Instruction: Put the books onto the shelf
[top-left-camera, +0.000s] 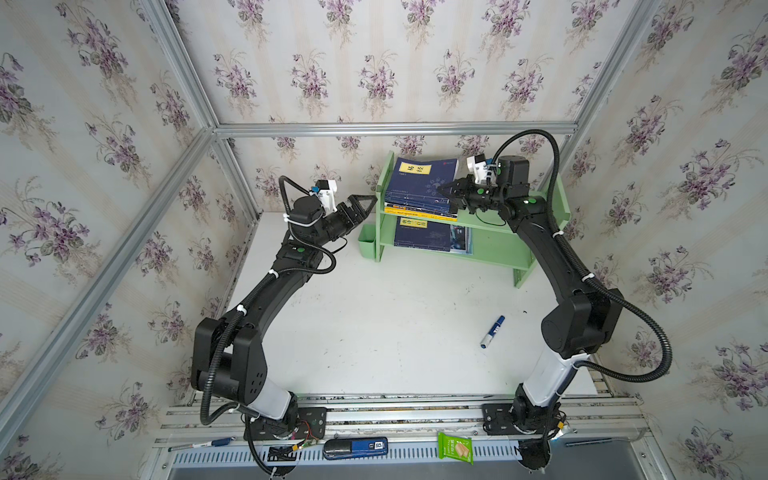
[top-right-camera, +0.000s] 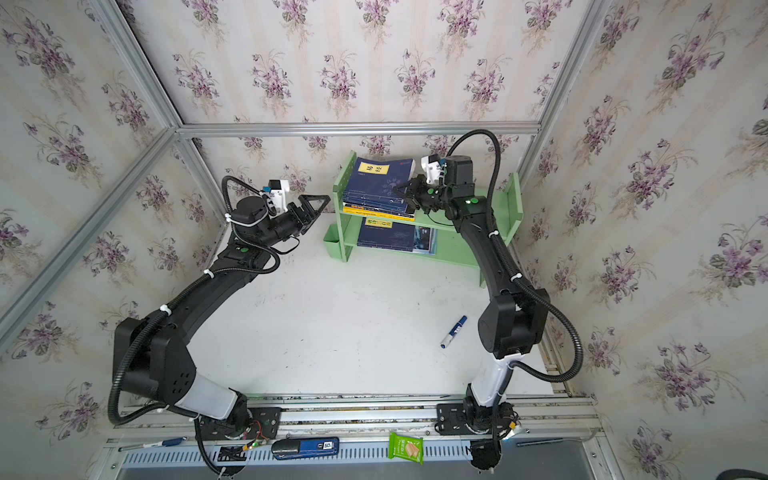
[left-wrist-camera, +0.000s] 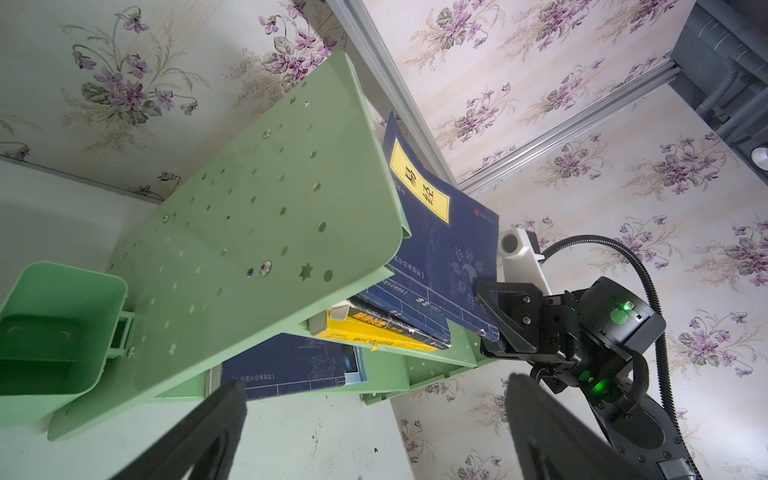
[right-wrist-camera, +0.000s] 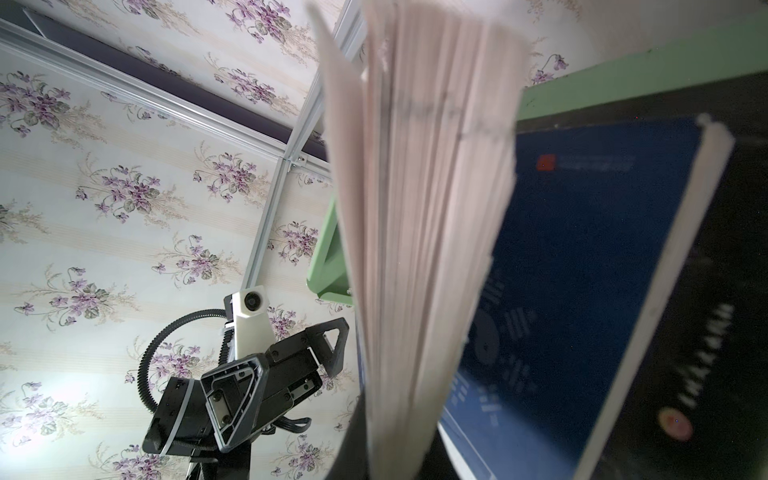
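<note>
Nearest to us, on the slotted metal strip (top-left-camera: 415, 456) at the front, lay a blue-and-black device (top-left-camera: 355, 448) and a green snack packet (top-left-camera: 455, 447). Beyond them a blue-and-white marker pen (top-left-camera: 492, 331) lay on the white surface (top-left-camera: 374, 324), near the right arm (top-left-camera: 582, 316) and well apart from the pale green shelf (top-left-camera: 494, 249). Farther back the left claw (top-left-camera: 365, 208) hung in the air, jaws spread with nothing between them, just beside the shelf's left side panel (top-left-camera: 384, 178) and near the small green cup (top-left-camera: 366, 237) fixed to it. The shelf stood at the far edge of the surface. On its lower tier a navy book (top-left-camera: 422, 236) lay flat on the white-and-blue magazine (top-left-camera: 462, 240). On the upper tier we counted four stacked: the yellow book (left-wrist-camera: 361, 336) at the bottom, the black book (left-wrist-camera: 399, 324) on it, a second navy book (left-wrist-camera: 409, 301) above, and the top navy book (top-left-camera: 419, 183) with its yellow label. The right claw (top-left-camera: 442, 192) was pressed together on that top book's right edge, pinching it. In the left wrist view it sat at a tilt to those beneath. In the right wrist view its page edges (right-wrist-camera: 424, 208) fanned out from the grip, blurred.
</note>
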